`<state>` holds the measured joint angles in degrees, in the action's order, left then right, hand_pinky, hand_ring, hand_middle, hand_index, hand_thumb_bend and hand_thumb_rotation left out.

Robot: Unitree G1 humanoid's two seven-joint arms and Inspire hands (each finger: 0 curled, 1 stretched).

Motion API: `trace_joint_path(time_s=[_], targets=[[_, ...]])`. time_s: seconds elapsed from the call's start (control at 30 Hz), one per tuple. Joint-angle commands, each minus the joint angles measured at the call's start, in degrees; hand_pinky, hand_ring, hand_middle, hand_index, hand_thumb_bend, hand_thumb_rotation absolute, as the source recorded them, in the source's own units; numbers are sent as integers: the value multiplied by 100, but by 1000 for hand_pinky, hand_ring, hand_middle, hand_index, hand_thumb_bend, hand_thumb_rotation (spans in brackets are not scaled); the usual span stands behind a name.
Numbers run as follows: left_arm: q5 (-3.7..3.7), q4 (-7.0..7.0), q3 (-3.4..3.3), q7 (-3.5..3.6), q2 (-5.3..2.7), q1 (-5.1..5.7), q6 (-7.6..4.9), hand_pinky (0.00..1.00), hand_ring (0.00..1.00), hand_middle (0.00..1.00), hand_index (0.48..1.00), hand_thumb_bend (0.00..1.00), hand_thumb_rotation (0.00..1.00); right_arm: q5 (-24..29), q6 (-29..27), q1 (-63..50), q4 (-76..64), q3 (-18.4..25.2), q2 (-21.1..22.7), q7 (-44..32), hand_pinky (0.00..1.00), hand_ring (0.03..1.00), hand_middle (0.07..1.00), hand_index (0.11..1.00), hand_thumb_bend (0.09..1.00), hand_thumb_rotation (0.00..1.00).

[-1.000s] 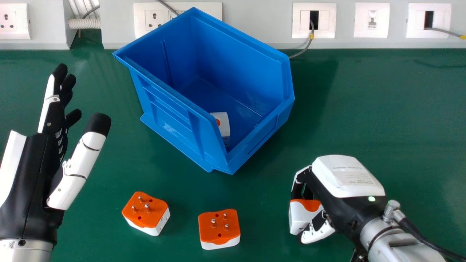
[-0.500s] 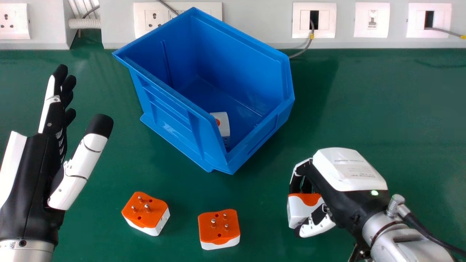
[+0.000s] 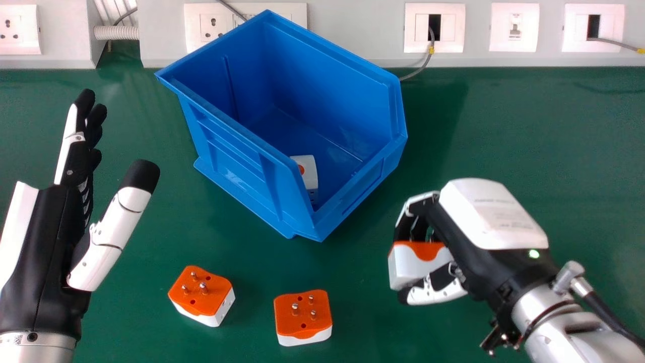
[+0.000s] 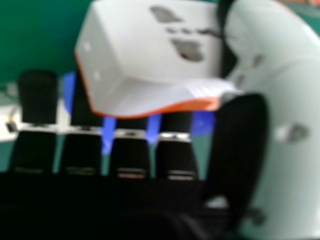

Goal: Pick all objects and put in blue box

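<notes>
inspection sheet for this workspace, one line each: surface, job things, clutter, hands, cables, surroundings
surface: smooth green tabletop
job's things: open blue plastic box, one white plug adapter with an orange spot inside; two orange-and-white plug adapters with metal pins up, left one and right one, on the tabletop in front of the box; a third orange-and-white adapter in the right hand
clutter: nothing seen
hands: left hand open, left of the box; right hand curled round its adapter, right of the two on the table
cables: grey cable with yellow tag from a wall socket down behind the box's right side
surroundings: pale grey wall trunking with white socket plates
</notes>
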<state>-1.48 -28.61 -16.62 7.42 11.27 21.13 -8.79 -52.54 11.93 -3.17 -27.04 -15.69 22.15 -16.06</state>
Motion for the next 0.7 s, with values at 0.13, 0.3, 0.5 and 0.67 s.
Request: trace_joint_path(time_s=[0.13, 0.3, 0.5, 0.67], targets=[[-69, -133, 6, -32, 29, -22, -132, 996, 1000, 990, 1000, 695, 850, 14, 5, 154, -506, 180, -174, -11, 315, 431, 520, 545, 489, 0], [-99, -140, 14, -41, 24, -34, -125, 992, 1000, 989, 1000, 684, 849, -1, 5, 414, -662, 261, -195, -142, 313, 432, 518, 552, 489, 0], [-127, -157, 55, -41, 27, -38, -143, 990, 1000, 988, 1000, 677, 848, 18, -242, 932, -328, 319, -143, 49, 316, 435, 523, 551, 489, 0], [-131, -153, 62, -36, 41, -43, -189, 988, 1000, 988, 1000, 660, 847, -57, -248, 1387, -132, 272, -212, 35, 318, 436, 524, 548, 489, 0]])
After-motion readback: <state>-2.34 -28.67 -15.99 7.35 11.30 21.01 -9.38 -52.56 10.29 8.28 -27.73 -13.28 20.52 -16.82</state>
